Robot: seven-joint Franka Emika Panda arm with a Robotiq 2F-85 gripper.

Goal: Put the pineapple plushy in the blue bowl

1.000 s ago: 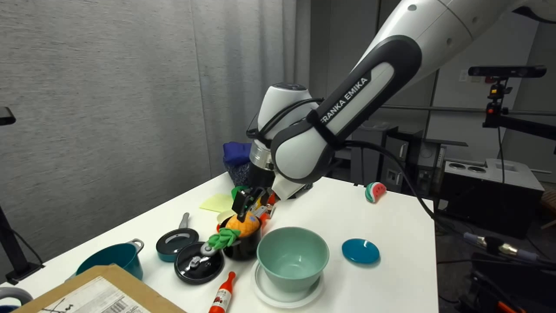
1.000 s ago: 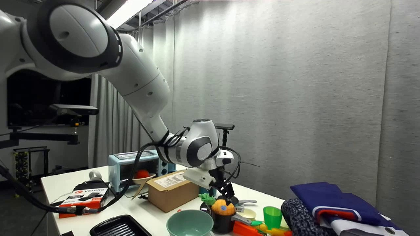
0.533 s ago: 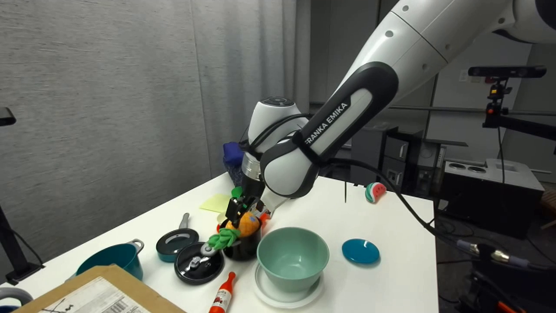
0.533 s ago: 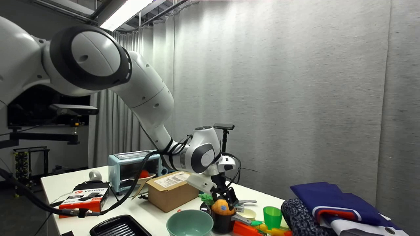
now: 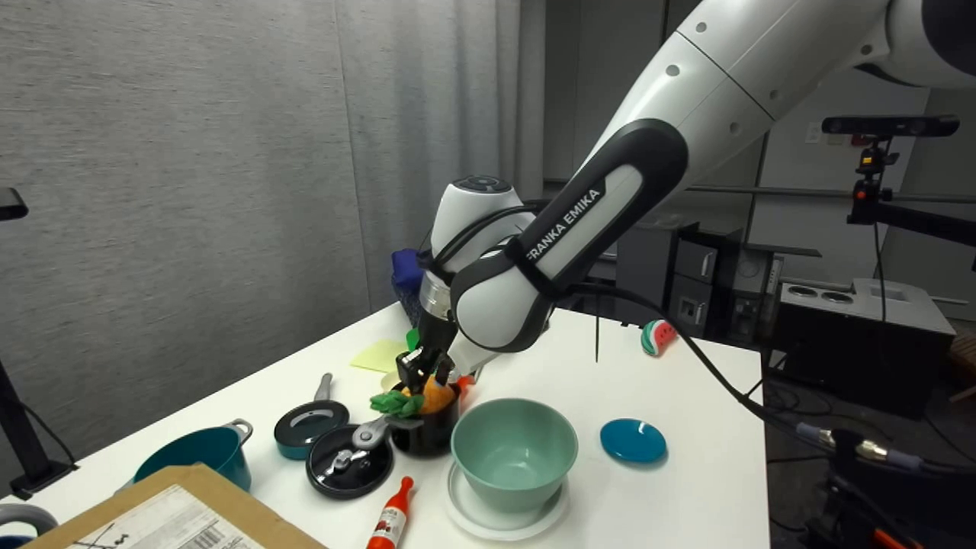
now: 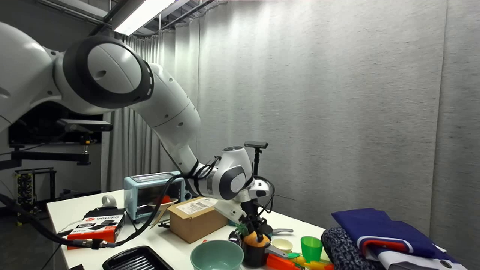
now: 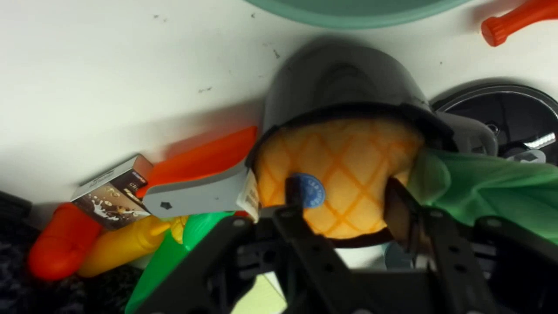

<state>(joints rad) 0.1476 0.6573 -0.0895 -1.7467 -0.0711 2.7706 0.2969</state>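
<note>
The pineapple plushy (image 7: 344,161), orange-yellow with a green leafy top (image 5: 396,402), sits in a small black pot (image 5: 423,438), its leaves hanging over the rim. In the wrist view my gripper (image 7: 343,187) has its fingers pressed into the soft body, one over the blue tag, the other where body meets leaves. It looks shut on the plushy, which is still down in the pot. Close beside the pot stands the blue bowl (image 5: 515,450), pale teal and with nothing inside, on a white plate (image 5: 499,528). Both exterior views show the bowl.
A black lid (image 5: 343,474) and a red bottle (image 5: 390,515) lie near the pot. Red, yellow and grey toy items (image 7: 200,192) and a green cup (image 6: 311,248) crowd its far side. A bright-blue disc (image 5: 633,441) lies past the bowl. A cardboard box (image 6: 197,219) stands nearby.
My gripper has come down onto the plushy and its fingers have drawn together around the body. The green leaves have shifted up slightly, and the pot's grey handle now shows beneath them.
</note>
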